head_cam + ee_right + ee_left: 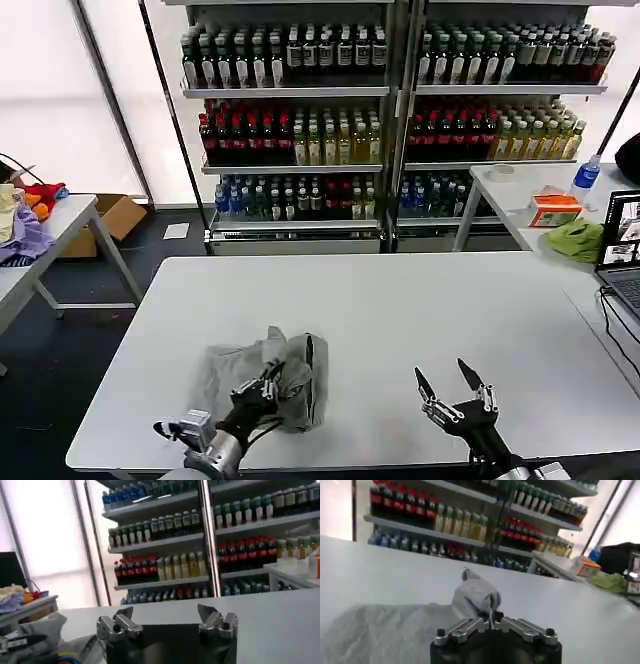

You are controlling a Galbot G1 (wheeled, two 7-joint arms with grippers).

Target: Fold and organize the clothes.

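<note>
Near the front-left edge of the white table (400,310) lies a crumpled light grey shirt (265,375). The left gripper (268,385) is closed on a raised fold of it. The right gripper (450,380) hovers well apart — jaws wide open, empty.

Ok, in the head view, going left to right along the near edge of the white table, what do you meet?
Left gripper shut on the crumpled grey shirt → bare stretch of white table → open right gripper, holding nothing.
</note>
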